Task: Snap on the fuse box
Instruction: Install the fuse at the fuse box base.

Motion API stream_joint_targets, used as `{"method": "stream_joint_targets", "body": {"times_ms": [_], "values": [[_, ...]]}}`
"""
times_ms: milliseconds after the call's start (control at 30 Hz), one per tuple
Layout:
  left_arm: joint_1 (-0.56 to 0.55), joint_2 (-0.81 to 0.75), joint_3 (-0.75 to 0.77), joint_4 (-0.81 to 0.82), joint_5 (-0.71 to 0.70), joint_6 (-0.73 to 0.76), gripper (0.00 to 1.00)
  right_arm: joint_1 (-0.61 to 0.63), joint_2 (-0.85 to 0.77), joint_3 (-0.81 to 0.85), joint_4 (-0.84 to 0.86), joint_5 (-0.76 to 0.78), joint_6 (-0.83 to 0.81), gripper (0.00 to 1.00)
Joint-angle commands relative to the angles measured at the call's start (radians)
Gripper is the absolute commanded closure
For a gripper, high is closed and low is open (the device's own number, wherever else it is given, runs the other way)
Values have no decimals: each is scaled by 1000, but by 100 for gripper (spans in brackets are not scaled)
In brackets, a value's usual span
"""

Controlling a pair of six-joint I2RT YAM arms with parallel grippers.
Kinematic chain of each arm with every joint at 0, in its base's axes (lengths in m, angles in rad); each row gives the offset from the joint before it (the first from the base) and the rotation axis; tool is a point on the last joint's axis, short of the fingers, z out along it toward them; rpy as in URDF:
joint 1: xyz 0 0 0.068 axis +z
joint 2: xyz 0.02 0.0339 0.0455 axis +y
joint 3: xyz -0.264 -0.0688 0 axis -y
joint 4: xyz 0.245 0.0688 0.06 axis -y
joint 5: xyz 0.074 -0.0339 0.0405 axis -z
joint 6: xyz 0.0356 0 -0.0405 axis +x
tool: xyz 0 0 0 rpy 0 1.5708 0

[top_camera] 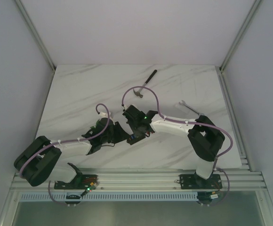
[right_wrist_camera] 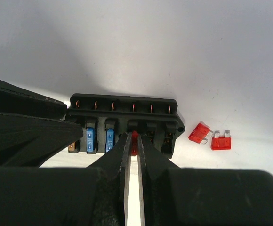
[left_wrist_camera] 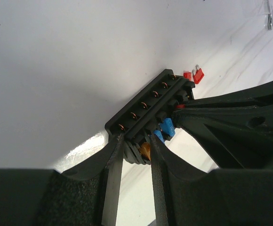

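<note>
Pinching a red fuse (right_wrist_camera: 134, 144) seated in the fuse box (right_wrist_camera: 127, 106), the right gripper (right_wrist_camera: 134, 137) has its fingers drawn nearly together on it. The fuse box lies flat on the white table (top_camera: 80, 94), between the two grippers. The left gripper (left_wrist_camera: 135, 143) clamps one end of the fuse box, beside an orange fuse (left_wrist_camera: 146, 150). Two blue fuses (right_wrist_camera: 91, 139) sit in the fuse box between the orange and the red. Two loose red fuses (right_wrist_camera: 199, 133) lie just off the fuse box's other end. A hammer (top_camera: 145, 84) and a wrench (top_camera: 188, 107) lie well apart from the fuse box.
</note>
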Motion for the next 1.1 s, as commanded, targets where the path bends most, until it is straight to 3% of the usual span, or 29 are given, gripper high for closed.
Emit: {"method": "stream_joint_targets", "body": {"times_ms": [0, 267, 1067], "values": [[12, 27, 3, -89, -24, 13, 63, 12, 190, -88, -191, -14, -34, 100], [12, 28, 5, -89, -22, 16, 63, 52, 176, -27, -194, -11, -20, 100], [12, 16, -6, -87, -24, 14, 63, 50, 364, -75, -196, -43, -26, 100]]}}
